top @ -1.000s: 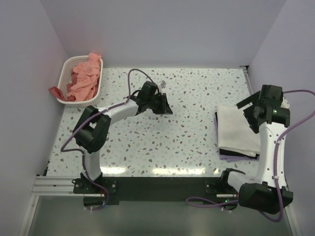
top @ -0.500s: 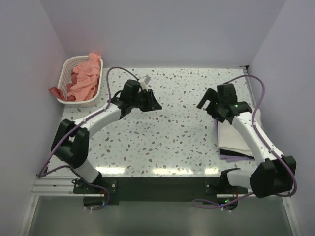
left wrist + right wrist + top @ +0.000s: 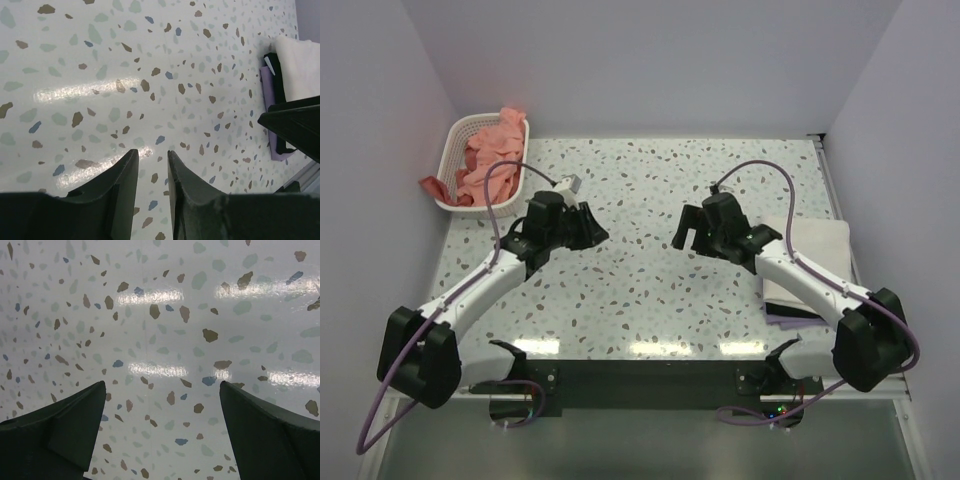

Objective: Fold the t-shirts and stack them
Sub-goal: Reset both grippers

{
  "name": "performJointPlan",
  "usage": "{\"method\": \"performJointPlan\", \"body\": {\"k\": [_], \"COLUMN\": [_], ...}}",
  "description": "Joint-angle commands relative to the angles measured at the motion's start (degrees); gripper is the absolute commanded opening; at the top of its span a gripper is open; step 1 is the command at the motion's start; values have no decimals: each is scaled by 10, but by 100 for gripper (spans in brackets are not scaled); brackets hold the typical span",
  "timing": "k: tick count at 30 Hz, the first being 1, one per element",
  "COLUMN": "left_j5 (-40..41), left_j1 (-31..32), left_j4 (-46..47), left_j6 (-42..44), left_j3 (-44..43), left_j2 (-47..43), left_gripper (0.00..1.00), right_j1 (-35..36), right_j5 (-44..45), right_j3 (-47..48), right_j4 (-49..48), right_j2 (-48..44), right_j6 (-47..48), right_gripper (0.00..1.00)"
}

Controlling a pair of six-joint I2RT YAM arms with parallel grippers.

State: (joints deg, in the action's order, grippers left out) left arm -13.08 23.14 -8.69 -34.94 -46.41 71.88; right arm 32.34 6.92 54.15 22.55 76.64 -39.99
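Note:
A folded stack lies at the table's right edge: a cream-white t-shirt [image 3: 812, 255] on top, a black sliver and a lilac t-shirt [image 3: 780, 316] under it. The stack also shows in the left wrist view, with cream [image 3: 300, 62] over lilac [image 3: 270, 100]. Salmon-pink t-shirts [image 3: 488, 160] are heaped in the basket at the back left. My left gripper [image 3: 596, 232] hovers left of centre, jaws a narrow gap apart and empty [image 3: 152, 152]. My right gripper [image 3: 684, 236] hovers right of centre, wide open and empty [image 3: 162, 385]. No red logo shows.
The white perforated basket [image 3: 458, 128] stands in the back left corner, with pink cloth hanging over its left rim [image 3: 432, 185]. Purple walls close in three sides. A black rail [image 3: 640, 375] runs along the near edge.
Both arms have swung to the left. The right gripper moved from over the stack leftward to the middle. The left gripper moved left. The stack stayed put.

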Motion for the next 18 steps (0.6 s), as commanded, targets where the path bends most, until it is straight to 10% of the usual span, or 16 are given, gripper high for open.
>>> {"method": "performJointPlan", "body": {"k": [1,18], "left_j5": [44,38], "left_j1": [-9,-13], "left_j4": [-9,-4], "left_j6": [31,19], "left_j3": [25,45], "left_j2": [-41,-68], "left_gripper": [35,35], "right_j1": [-1,-2], "right_j5": [30,44], "right_j3": [-11,-29], "right_j4": [-36,-19], "right_j2": [-35,-78], "right_j6": [28,50], "right_gripper": [99,99]}}
